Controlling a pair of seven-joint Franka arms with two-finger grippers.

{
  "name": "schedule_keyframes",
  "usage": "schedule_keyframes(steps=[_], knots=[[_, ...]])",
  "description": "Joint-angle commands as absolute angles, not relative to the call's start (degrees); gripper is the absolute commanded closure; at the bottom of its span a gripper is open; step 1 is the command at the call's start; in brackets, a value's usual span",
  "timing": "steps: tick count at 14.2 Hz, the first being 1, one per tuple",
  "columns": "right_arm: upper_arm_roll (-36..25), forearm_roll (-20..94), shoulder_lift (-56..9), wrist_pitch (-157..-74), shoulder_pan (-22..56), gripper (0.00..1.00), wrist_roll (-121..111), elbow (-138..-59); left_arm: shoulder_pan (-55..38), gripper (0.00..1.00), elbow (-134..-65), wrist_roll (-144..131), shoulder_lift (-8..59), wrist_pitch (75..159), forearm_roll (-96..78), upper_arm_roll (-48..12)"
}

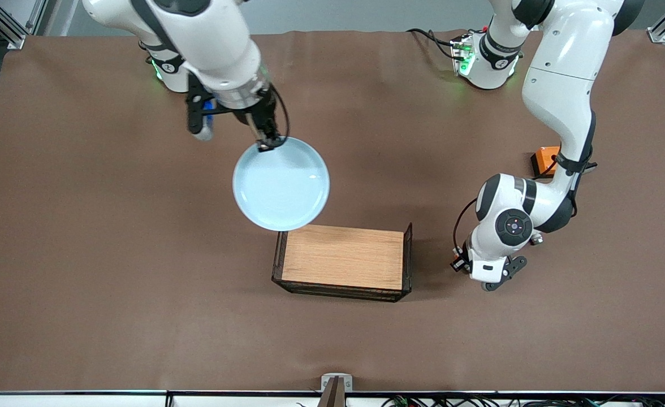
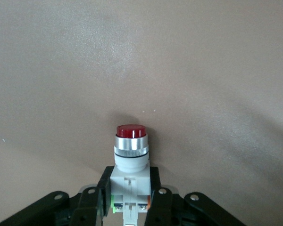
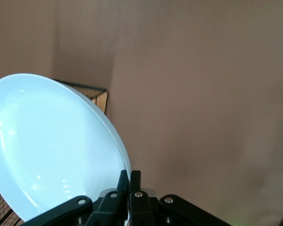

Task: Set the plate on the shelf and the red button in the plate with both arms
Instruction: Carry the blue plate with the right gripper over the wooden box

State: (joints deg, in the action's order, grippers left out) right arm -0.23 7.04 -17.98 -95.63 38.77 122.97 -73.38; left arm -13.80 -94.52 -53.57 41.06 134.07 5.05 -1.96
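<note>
right gripper [image 1: 266,142] is pinching the rim of the round pale-blue shallow plate [image 1: 281,183], lifted | left gripper [image 2: 128,200] is clamping the white-bodied, chrome-collared red button [image 2: 130,151] near the mat

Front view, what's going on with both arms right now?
The right gripper is shut on the rim of the plate, holding it in the air beside the wooden tray. The left gripper is shut on the red button, low over the tablecloth toward the left arm's end of the tray.
</note>
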Motion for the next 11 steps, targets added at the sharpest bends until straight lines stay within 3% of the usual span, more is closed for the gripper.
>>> schedule_keyframes(steps=[1,4,8,11], knots=[[-1.05,7.91,-21.35,-100.61,40.25,0.99,128.83,-71.28,-14.50,0.87,-95.89,-53.96,39.99,132.64,8.43,-1.67],[-1.14,7.56,-24.34,-105.89,40.69,0.99,132.26,-71.28,-13.98,0.87,-95.10,-53.35,39.12,130.53,8.88,-1.67],[-1.23,7.47,-28.29,-112.57,41.13,0.99,137.19,-71.28,-13.36,0.88,-86.51,-49.14,38.06,115.61,8.53,-1.85],[-1.41,6.60,-30.32,-114.95,42.01,0.99,138.25,-71.19,-12.75,0.88,-84.55,-45.98,35.35,110.14,7.21,-1.76]])
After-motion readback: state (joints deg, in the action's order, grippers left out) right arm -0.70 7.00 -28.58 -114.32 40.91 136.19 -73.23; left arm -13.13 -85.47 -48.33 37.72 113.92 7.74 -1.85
